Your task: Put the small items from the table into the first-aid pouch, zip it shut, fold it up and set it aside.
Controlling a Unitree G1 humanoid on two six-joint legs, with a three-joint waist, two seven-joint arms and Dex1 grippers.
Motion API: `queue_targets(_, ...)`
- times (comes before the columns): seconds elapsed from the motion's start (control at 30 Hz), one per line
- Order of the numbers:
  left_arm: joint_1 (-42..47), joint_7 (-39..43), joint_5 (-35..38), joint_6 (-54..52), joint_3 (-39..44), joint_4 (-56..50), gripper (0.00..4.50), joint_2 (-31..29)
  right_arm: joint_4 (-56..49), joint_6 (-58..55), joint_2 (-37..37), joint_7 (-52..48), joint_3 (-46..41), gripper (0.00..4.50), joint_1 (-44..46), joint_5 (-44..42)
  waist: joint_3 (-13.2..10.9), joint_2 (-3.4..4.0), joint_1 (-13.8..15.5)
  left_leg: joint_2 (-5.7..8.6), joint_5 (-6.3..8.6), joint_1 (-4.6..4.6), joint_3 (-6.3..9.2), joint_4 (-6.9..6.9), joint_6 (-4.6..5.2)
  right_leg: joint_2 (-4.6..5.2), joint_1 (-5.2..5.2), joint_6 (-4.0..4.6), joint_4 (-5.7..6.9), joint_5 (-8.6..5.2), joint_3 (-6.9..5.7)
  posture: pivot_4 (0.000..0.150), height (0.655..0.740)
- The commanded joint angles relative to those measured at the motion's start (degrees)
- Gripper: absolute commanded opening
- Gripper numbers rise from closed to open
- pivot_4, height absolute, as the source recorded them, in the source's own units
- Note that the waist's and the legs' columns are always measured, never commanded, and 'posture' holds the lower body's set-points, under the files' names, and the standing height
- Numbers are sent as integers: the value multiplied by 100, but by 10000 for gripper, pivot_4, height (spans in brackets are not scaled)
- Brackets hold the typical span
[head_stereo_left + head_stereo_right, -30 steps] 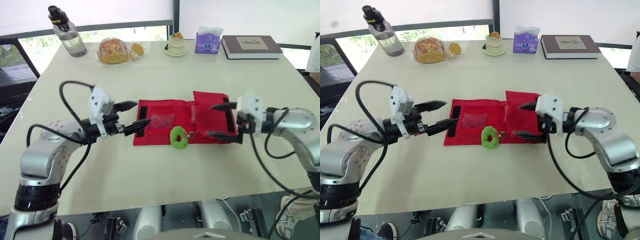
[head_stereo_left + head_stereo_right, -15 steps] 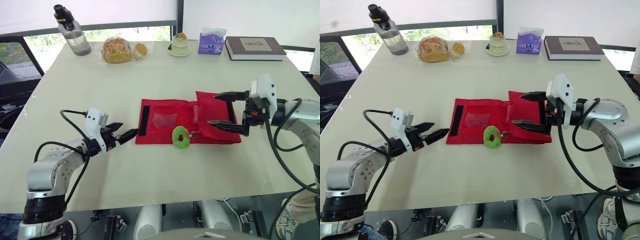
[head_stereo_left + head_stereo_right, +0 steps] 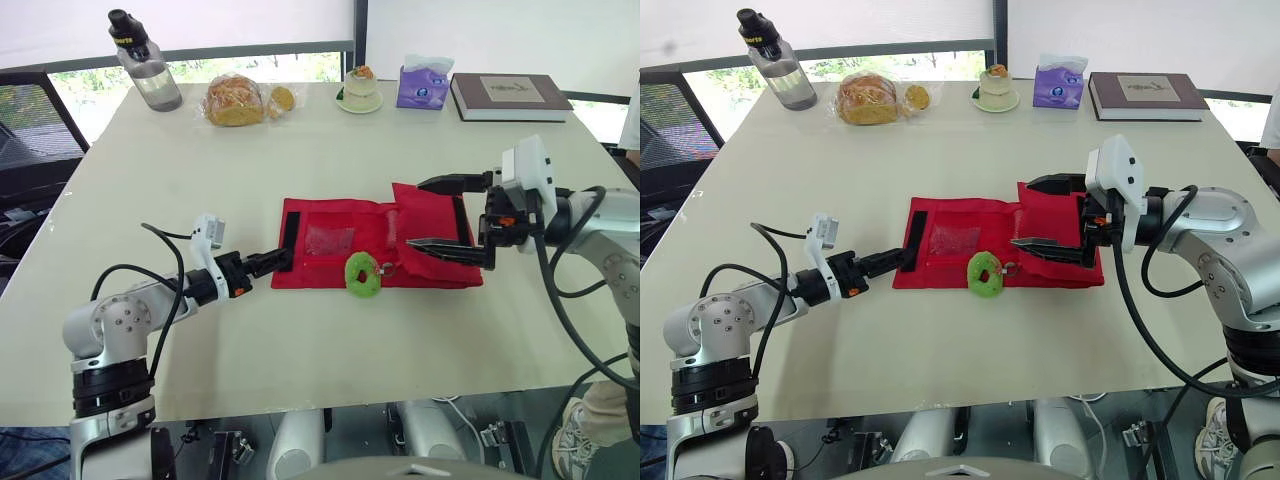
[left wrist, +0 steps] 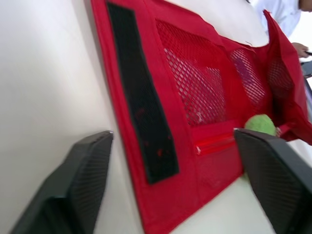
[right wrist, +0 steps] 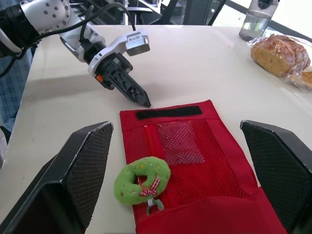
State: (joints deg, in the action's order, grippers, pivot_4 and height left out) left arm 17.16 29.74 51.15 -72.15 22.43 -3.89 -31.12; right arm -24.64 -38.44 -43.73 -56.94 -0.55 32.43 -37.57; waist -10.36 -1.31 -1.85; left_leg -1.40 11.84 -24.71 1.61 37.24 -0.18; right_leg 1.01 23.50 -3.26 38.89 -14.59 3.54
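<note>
The red first-aid pouch lies open and flat mid-table, with a black strip along its left edge and a mesh pocket holding a small clear packet. Its right part is folded up. A green ring-shaped plush rests on the pouch's front edge. My left gripper is low at the pouch's front left corner. It is open, and in the left wrist view its fingers stand wide on either side of that corner. My right gripper hovers open over the folded right part.
Along the far edge stand a water bottle, bagged bread, a small cake on a plate, a purple tissue pack and a book. A person's sleeve shows at the right edge.
My left gripper has moved down to the pouch's front left corner. The right gripper has shifted slightly left over the folded part, still open.
</note>
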Motion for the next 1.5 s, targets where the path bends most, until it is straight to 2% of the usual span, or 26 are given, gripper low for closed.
queue_targets(0.03,34,125,250,-86,165,6,25340,-36,-274,-72,2,62,-103,45000,114,-189,0,0,1,0,0,0,0,0,0,0,0,0,0,0,0,1500,7400)
queue_targets(0.07,59,135,310,-108,230,60,16681,-43,-304,-106,9,92,-105,45000,120,-224,0,0,2,0,0,-1,2,0,0,0,0,0,-1,0,-1,1500,7400)
queue_targets(0.1,74,138,351,-120,270,96,14726,-50,-322,-127,14,114,-105,45000,125,-246,0,0,2,0,0,-2,1,0,0,1,0,0,-1,0,-1,1500,7400)
queue_targets(0.2,94,90,415,-147,314,84,629,-46,-336,-161,26,149,-92,45000,151,-267,0,0,1,0,0,-1,2,0,0,1,0,0,-1,0,-1,1500,7400)
queue_targets(0.63,-77,67,655,-102,675,-56,629,-323,-125,-223,36,69,117,45000,463,-205,0,0,-35,-1,0,-1,2,-3,0,2,2,1,-2,0,2,1500,7400)
queue_targets(0.87,-409,395,845,-164,831,-200,629,-841,55,-115,158,104,242,45000,487,-63,0,0,-50,-4,0,-1,7,-6,-1,1,5,2,-2,-1,3,1500,7400)
queue_targets(1.03,-587,708,822,-87,766,-198,629,-1248,650,16,438,-19,399,45000,489,81,0,-1,-44,-4,0,-1,4,-6,-1,3,6,3,-3,-1,3,1500,7400)
queue_targets(1.07,-555,766,794,-61,736,-153,0,-1330,838,161,508,-91,521,39498,525,214,1,-2,-45,-3,0,0,3,-7,-1,4,6,3,-3,-1,4,1500,7400)
queue_targets(1.1,-530,805,775,-39,711,-122,0,-1383,968,260,563,-138,598,37235,554,309,0,-1,-46,-3,0,-1,1,-6,-1,3,6,4,-4,-1,2,1500,7400)
queue_targets(1.2,-414,1020,747,28,623,-81,0,-1607,1668,1088,619,-457,1115,24009,659,1120,-1,1,-46,-2,0,-1,-5,-7,-1,2,7,4,-4,-1,1,1500,7400)
queue_targets(1.33,-423,1431,581,206,439,-10,0,-1940,2533,1779,854,-641,1334,4085,892,1630,-2,2,-54,-2,1,0,-8,-7,-1,1,7,3,-5,-1,2,1500,7400)
queue_targets(1.37,-428,1525,530,256,392,22,0,-2015,2712,1939,902,-690,1369,475,940,1747,-2,2,-53,-2,0,0,-9,-9,-1,1,8,3,-5,-1,3,1500,7400)
queue_targets(1.5,-351,2049,118,637,73,317,0,-2432,3886,2856,1263,-892,1524,475,1171,2253,-3,3,-65,-3,1,1,-10,-13,-2,-1,11,4,-5,-1,3,1500,7400)
